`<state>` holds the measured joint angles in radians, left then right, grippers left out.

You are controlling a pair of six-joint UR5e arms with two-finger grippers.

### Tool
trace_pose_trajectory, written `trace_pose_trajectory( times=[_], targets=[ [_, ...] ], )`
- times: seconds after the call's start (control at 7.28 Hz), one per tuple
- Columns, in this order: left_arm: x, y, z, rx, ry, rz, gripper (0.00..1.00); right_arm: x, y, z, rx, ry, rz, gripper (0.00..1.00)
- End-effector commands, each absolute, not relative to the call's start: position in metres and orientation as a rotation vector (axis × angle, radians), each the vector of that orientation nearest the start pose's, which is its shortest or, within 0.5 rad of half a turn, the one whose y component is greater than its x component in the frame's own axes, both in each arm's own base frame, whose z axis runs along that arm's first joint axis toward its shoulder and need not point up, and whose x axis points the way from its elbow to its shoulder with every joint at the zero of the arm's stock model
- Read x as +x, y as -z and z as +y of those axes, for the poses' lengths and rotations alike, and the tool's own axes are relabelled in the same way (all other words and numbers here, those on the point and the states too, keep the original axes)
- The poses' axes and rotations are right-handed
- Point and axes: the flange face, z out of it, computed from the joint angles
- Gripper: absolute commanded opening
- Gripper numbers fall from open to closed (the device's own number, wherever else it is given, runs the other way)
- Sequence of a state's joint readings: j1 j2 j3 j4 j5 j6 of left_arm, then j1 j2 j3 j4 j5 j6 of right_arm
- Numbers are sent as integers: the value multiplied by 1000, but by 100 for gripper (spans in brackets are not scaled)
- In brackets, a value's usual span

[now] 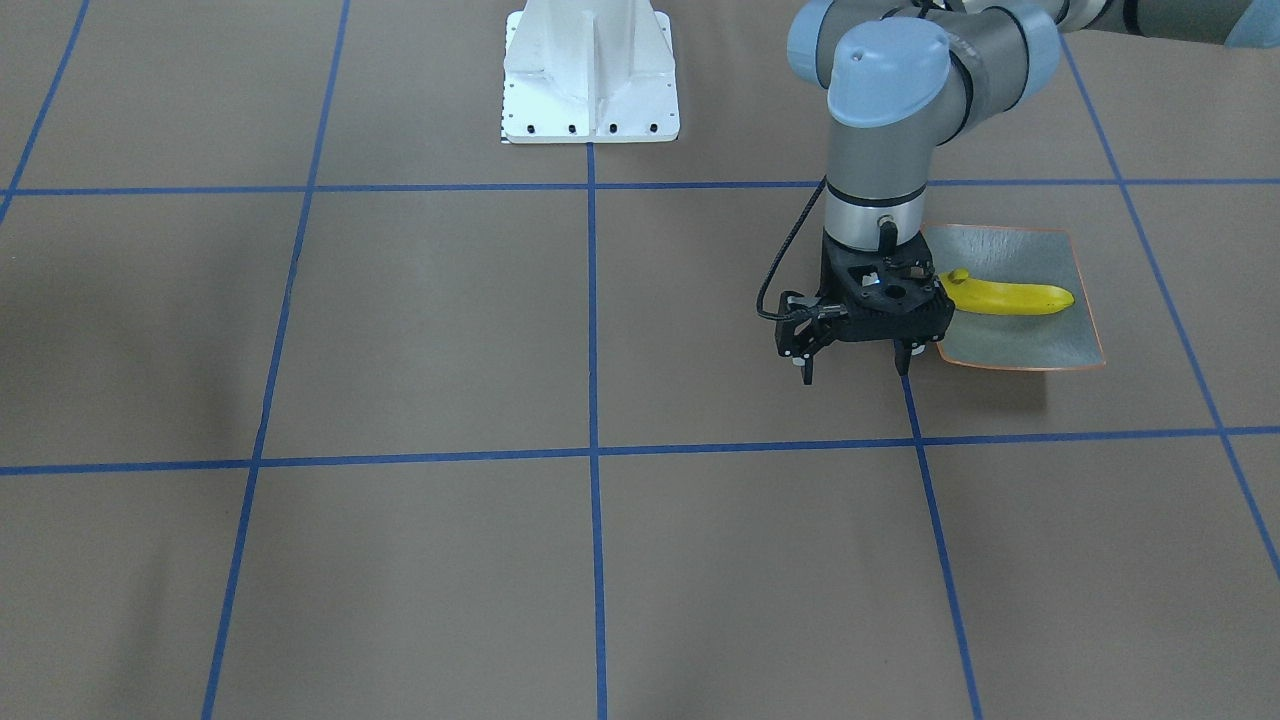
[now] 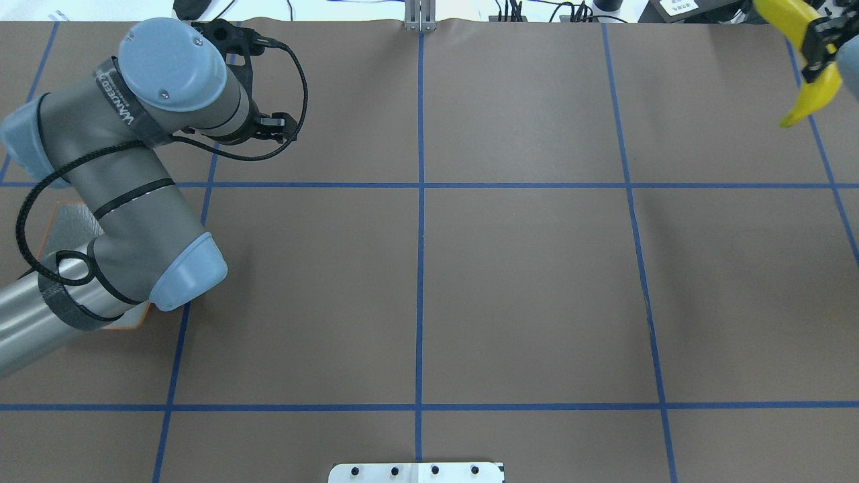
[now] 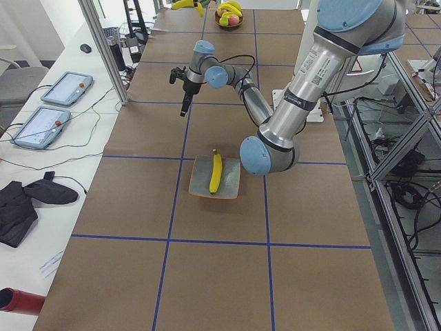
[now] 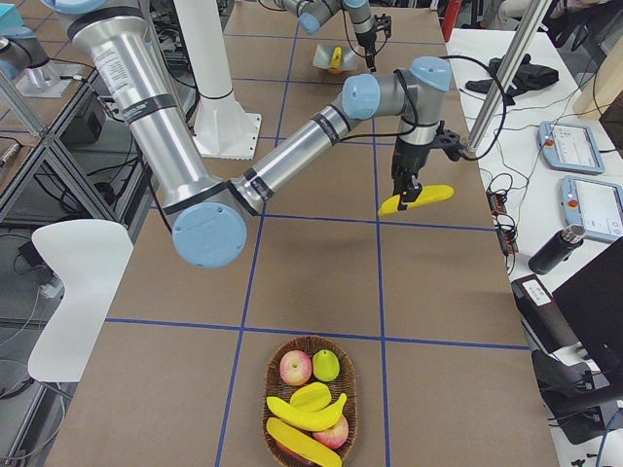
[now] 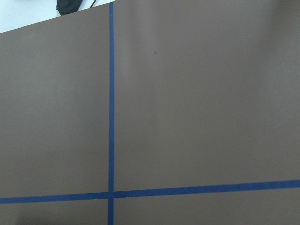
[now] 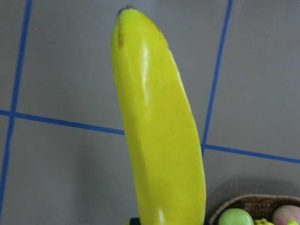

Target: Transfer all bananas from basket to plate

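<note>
Plate: sat on the table at the robot's left side.
Plated banana: lay flat across the plate's middle.
Left gripper: hung pointing down just beside the plate's inner edge, above a blue tape line. Its jaws were spread wide with nothing between them.
Right gripper: was raised over the table's right half, toward the far edge. Its jaws were closed on the held banana.
Held banana: was gripped nearer one end, roughly level and clear of the table.
Basket: stood at the table's right end, well apart from the plate.
Basket bananas: two lay in the basket among apples and a green fruit.
</note>
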<state>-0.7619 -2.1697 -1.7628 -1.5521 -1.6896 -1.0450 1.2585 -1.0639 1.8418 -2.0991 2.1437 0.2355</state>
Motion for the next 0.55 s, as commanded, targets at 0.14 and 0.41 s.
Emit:
trace_pose_trajectory(
  times=[0.14,0.41],
  targets=[
    [399,-203,-536,248,482,1094,100,-247,-226,-536,128,67,-801,0],
    [393,-177,-527,141,668,1328,100,-281,-202,-503,124,87,-853,0]
  ],
)
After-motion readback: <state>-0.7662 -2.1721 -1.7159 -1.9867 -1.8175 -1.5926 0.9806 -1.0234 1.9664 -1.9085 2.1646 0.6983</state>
